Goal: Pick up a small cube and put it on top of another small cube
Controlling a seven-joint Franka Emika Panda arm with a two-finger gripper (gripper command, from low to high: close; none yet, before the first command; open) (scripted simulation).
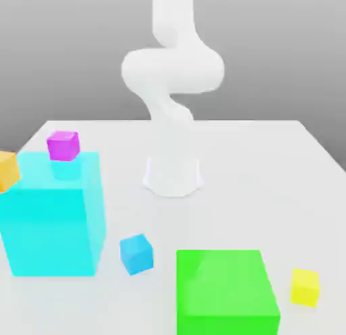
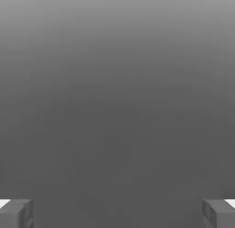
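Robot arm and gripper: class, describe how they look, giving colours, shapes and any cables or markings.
The arm is plain white, with smooth, rounded segments and a flared base. No cables or markings can be made out on it. The gripper has two blocky dark grey fingers with small white areas beside them.

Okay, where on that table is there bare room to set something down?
Bare: between the blue cube and the arm's base, and beyond the green block toward the base. Crowded: around the cyan block, with magenta and orange cubes.
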